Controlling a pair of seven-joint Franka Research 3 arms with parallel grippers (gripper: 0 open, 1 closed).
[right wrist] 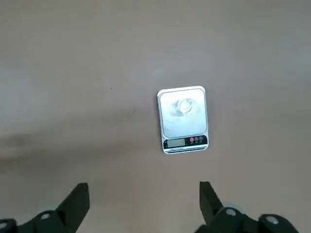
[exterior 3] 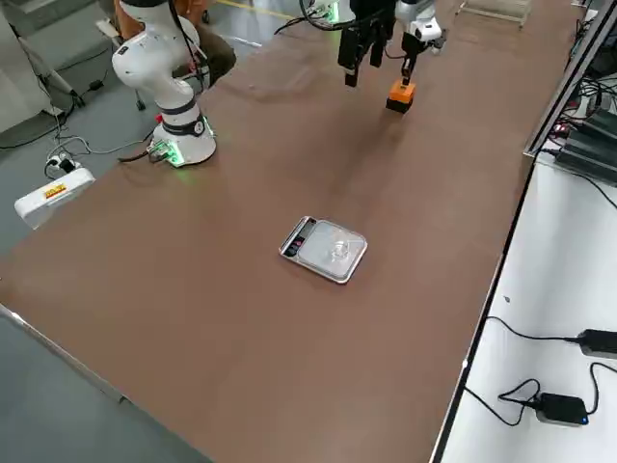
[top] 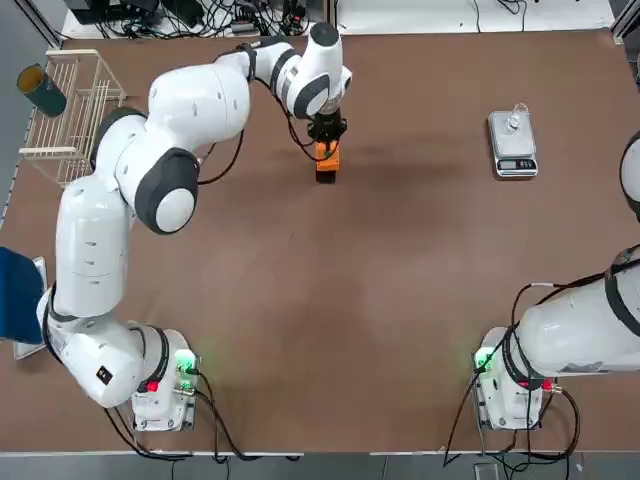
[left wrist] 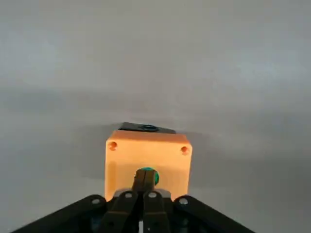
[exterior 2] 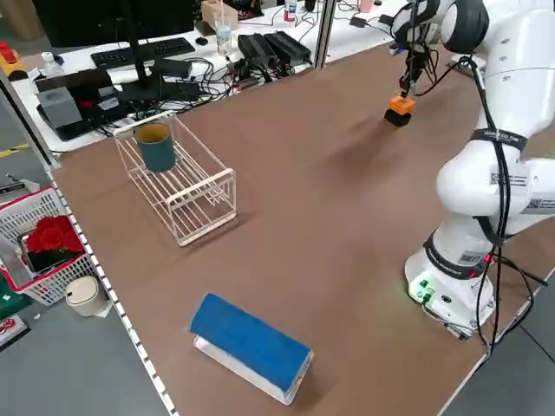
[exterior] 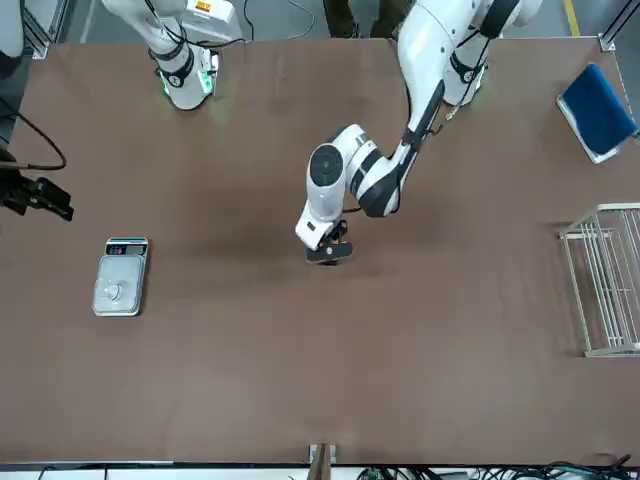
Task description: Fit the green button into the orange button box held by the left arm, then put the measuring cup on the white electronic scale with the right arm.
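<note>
The orange button box [top: 327, 156] is held in the air by my left gripper above the brown table at the far middle, also seen as the orange button box [left wrist: 148, 155]. My left gripper [top: 327, 133] hangs right above it, shut, its fingertips [left wrist: 144, 182] meeting on the green button [left wrist: 152, 175] that sits in the box's face. The white electronic scale [top: 503, 139] lies far right, and the clear measuring cup [top: 516, 121] stands on its plate. In the right wrist view the measuring cup [right wrist: 185, 106] on the scale [right wrist: 171, 124] lies well below my right gripper [right wrist: 143, 208], which is open and empty.
A black flat piece [top: 325, 177] lies against the orange box on the side away from my left gripper. A wire rack [top: 78, 125] with a dark teal cup [top: 42, 90] stands far left. A blue pad [exterior 2: 251, 342] lies at the table's left edge.
</note>
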